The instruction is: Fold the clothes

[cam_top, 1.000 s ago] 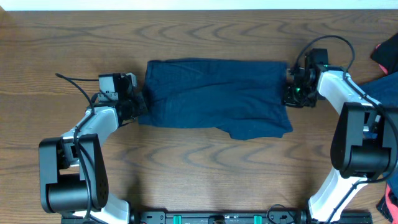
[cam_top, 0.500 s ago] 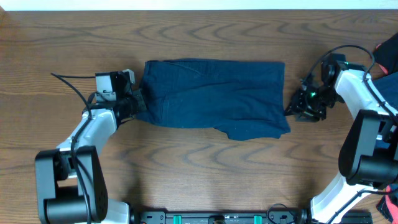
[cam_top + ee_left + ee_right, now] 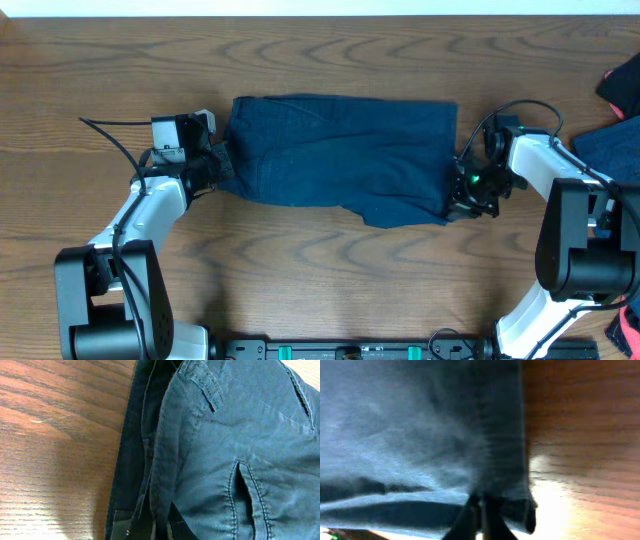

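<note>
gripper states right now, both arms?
Left gripper: closed, pinching the waistband end of the shorts.
Right gripper: closed, pinching the shorts at the leg hem.

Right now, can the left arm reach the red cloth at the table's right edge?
Probably not: the red cloth lies beyond the shorts and the right pincer, and the left pincer holds the shorts.

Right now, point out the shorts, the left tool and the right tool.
shorts [image 3: 345, 150], overhead view, middle of the cloth.
left tool [image 3: 224, 165], overhead view, fingertips at the waistband.
right tool [image 3: 453, 204], overhead view, fingertips at a hem corner.
</note>
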